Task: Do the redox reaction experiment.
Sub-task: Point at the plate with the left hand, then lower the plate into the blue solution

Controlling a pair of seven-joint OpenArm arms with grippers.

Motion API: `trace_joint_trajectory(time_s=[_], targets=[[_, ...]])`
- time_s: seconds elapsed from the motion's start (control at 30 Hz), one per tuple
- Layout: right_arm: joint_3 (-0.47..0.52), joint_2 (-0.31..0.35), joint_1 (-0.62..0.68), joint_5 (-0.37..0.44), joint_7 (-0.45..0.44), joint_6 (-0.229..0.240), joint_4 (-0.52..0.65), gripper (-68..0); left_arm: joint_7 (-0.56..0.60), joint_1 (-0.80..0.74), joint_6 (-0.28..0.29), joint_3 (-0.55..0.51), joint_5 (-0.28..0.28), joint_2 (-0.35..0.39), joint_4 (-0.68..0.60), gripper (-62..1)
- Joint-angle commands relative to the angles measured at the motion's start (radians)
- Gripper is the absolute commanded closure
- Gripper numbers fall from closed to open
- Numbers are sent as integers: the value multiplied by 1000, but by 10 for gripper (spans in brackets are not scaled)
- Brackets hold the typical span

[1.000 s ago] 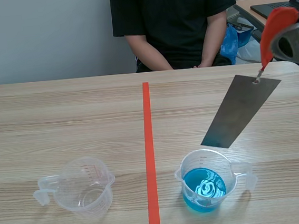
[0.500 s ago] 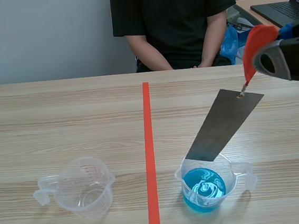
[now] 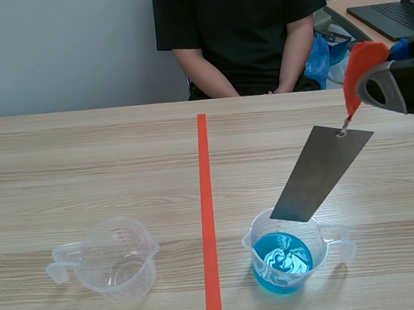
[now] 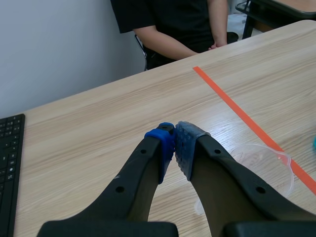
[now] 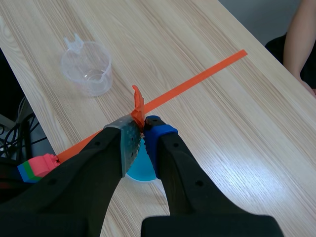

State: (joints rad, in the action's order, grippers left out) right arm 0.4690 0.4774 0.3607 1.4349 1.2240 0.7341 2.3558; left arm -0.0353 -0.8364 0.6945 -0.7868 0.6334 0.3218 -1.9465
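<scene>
1. The right gripper [image 5: 143,131], raised at the table's right side, has its fingers closed on an orange-red tab [image 3: 360,67]. The pads pinch the tab by its upper part.
2. From that tab, by a small link through a hole, hangs a grey metal strip [image 3: 322,173], tilted down and to the left. Its lower end sits at the far rim of the beaker of blue liquid [image 3: 320,233], apparently above the surface and not yet dipped. Whether it touches the rim cannot be told.
3. That beaker stands near the robot, just right of the orange-red tape line [image 3: 207,199].
4. The strip looks thin, stiff and light. Because it hangs from a loose link, it is likely to swing and turn, so the tab is the sensible place to hold it, and lowering it slowly should steady it. Its edges may be sharp.
5. The clear plastic beaker looks light and could tip at a nudge from the strip, spilling its contents.
6. The left gripper [image 4: 174,145] hovers closed on nothing over the table's left half, with the empty beaker [image 3: 118,259] just beyond its fingers.
7. A person [image 3: 239,27] sits at the far side of the table [image 3: 84,174].
</scene>
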Motion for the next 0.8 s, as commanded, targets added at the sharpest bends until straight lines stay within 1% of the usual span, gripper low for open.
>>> trace_joint_trajectory(time_s=[0.0,0.37,0.47,0.77], targets=[[-15,18,-6,-6,-16,11,5,-15,14,3,2,-1,17,6,-7,-46],[-82,18,-6,-96,-46,11,5,-16,14,3,2,-1,17,6,-7,-46],[-101,17,-6,-127,-56,11,-11,-16,14,3,2,-1,17,6,-7,-46],[-143,15,-6,-179,-84,11,-56,-15,14,3,2,-1,17,6,-7,-46]])
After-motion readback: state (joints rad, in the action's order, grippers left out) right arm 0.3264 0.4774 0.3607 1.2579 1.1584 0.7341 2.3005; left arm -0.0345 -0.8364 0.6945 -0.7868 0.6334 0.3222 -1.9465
